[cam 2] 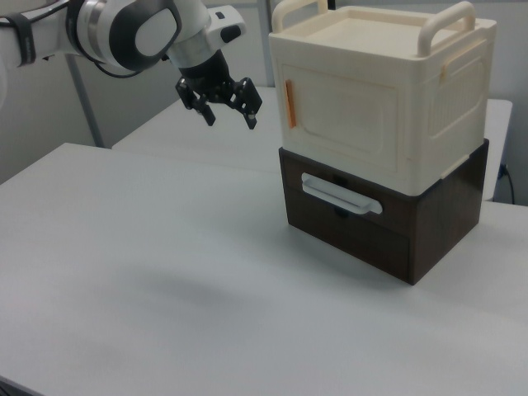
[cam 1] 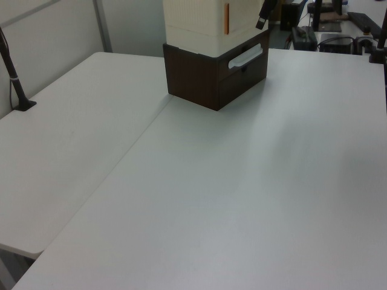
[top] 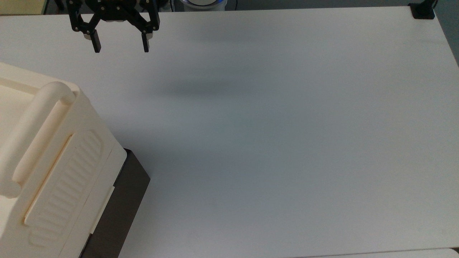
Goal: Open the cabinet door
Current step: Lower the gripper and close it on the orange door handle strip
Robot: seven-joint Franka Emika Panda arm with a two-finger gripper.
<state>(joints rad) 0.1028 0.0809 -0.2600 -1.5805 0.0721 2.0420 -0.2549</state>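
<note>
Gripper (cam 2: 228,110): fingers spread, holding nothing, hanging in the air near the table's (cam 2: 165,272) far edge in the right view; I judge it spread to fit the handle.
Cabinet door (cam 2: 342,120): shut, facing the gripper, well apart from it.
Orange handle (cam 2: 289,103): on the door's edge nearest the gripper, likely the grasp point.
Dark brown base (cam 2: 371,219): under the cabinet, raising the door off the table.

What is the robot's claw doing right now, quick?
Gripper: open, fingers spread wide, holding nothing, in the air, not touching the cabinet door.
</note>
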